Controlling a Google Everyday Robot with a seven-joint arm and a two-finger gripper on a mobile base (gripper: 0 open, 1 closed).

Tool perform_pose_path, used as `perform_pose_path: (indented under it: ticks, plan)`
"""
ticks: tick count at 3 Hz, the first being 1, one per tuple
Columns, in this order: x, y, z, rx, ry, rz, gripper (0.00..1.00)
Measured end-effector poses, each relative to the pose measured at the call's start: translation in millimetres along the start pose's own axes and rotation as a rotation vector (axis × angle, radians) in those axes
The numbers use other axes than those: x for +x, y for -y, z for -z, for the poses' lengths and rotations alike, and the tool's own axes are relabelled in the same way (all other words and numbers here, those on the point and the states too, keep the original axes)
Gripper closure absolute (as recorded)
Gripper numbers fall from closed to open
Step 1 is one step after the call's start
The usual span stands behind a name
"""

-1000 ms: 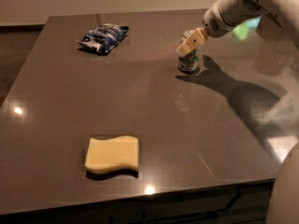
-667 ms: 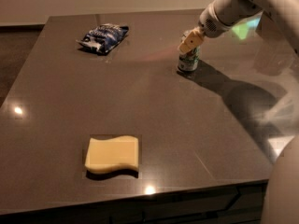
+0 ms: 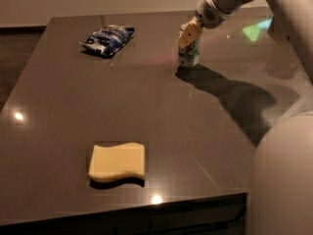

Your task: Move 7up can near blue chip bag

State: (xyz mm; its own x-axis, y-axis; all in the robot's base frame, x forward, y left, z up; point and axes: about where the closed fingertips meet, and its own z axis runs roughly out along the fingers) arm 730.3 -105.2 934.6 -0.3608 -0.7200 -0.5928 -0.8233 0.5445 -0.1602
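The 7up can (image 3: 190,57) was a small white and green drink can, standing upright toward the far right of the dark surface (image 3: 161,126). Only its lower body showed, because its top was hidden behind the pincer (image 3: 189,35). Its label was too small to read.

Compared with the picture a second before, both the can and the pincer had shifted a little to the left and toward the far edge, moving together. The blue chip bag (image 3: 107,39), a crinkled dark blue packet with white lettering, lay where it had been at the far left. The yellow sponge (image 3: 117,161) had likewise not moved from its place near the front edge.

The pincer reached down from the white arm (image 3: 222,1) at the upper right, and its tan tip sat over the upper part of the can, touching it. As the two had travelled together, the pincer appeared clenched on the can, grasping it near the top. The can hung straight below the pincer, and a long shadow (image 3: 230,99) began at the can's base and ran to the right. Whether that base rested on the surface or was just off it could not be told. The can was well apart from the chip bag, with bare surface between them.
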Motion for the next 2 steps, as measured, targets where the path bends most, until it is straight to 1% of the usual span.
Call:
perform_pose_path:
  ticks: [1,2]
  plan:
    - [-32.3,-0.6,-0.8,-0.028,0.042,0.048,1.00]
    - [-69.1,-0.1,-12.1,-0.046,0.084,0.097,1.00]
